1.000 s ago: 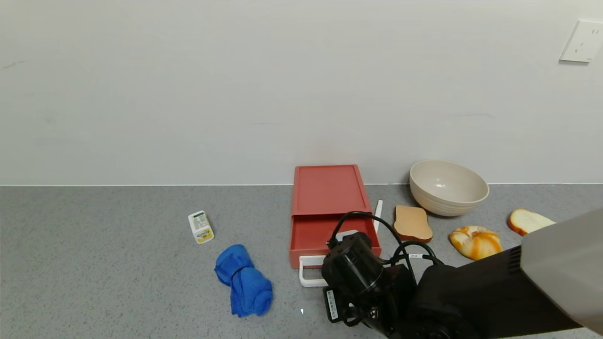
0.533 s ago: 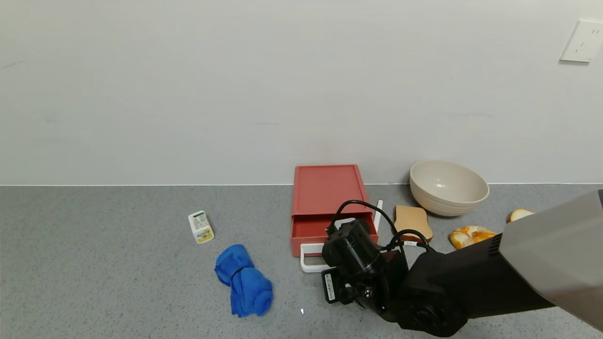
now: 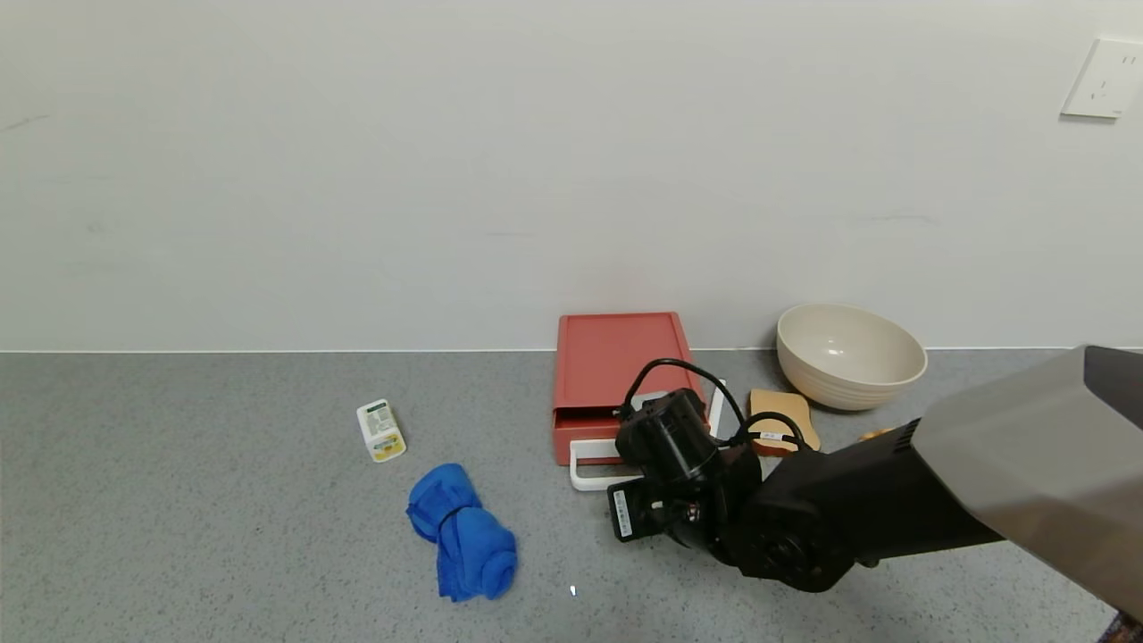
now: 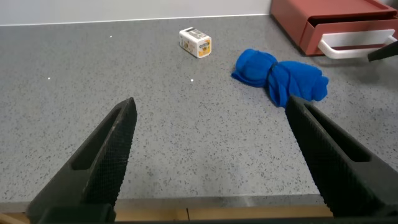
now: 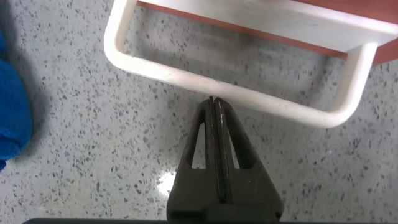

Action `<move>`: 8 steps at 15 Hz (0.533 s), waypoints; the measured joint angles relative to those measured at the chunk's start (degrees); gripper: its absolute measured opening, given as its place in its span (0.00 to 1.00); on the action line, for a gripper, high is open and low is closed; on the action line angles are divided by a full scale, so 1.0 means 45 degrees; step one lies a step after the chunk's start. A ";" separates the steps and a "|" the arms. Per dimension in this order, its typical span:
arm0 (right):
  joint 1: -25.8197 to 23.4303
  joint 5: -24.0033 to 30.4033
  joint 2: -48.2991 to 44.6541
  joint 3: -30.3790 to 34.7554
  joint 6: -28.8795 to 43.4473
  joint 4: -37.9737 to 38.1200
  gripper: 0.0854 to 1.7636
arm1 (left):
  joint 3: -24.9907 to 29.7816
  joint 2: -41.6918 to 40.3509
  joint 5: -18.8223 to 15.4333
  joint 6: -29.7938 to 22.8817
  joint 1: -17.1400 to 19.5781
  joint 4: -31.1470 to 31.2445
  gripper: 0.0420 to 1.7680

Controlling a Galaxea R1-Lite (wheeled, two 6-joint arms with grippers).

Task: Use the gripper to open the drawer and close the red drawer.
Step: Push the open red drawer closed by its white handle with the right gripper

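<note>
Red drawer (image 3: 616, 375) sits on the grey speckled tabletop (image 3: 223, 500) with its back against the wall, just left of the beige bowl (image 3: 848, 355). The sliding tray shows only a narrow gap below the top shell, nearly all the way in. White loop handle (image 3: 591, 464) projects from the tray front toward the robot.

Right gripper (image 5: 214, 106) is low at the handle. Jaws pressed together, nothing between them, tips touching the outer edge of the handle's front bar (image 5: 236, 93) from the robot's side; they are outside the loop, not through it. In the head view the black wrist and its looping cables cover the right half of the drawer front and part of the handle.

Left gripper (image 4: 211, 155) is off to the left above bare tabletop, jaws spread wide and empty. Its wrist view shows the drawer (image 4: 336, 25) and handle (image 4: 354, 45) well apart from it.

Other items: blue cloth (image 3: 463, 531) bunched up left of the handle, near the drawer but apart from it; small white carton (image 3: 381, 430) farther left; a brown toast slice (image 3: 779, 415) between drawer and bowl, partly hidden by the arm. White wall socket (image 3: 1104, 79) high on the right.
</note>
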 joint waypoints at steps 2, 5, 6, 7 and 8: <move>-0.0222 0.0116 0.0203 -0.0379 -0.0233 -0.0033 0.02 | 0.0000 0.0000 -0.0005 0.0000 0.0000 0.0000 0.97; -0.0455 0.0458 0.0534 -0.0721 -0.0875 -0.0496 0.02 | 0.0000 0.0000 -0.0005 0.0000 0.0005 0.0000 0.97; -0.0523 0.0626 0.0607 -0.0753 -0.0975 -0.0618 0.02 | 0.0000 0.0000 -0.0005 0.0000 0.0000 0.0000 0.97; -0.0601 0.0753 0.0680 -0.0783 -0.1035 -0.0734 0.02 | 0.0000 0.0000 -0.0005 0.0000 0.0000 0.0000 0.97; -0.0656 0.0783 0.0718 -0.0818 -0.1065 -0.0796 0.02 | 0.0000 0.0000 -0.0011 0.0011 0.0000 0.0000 0.97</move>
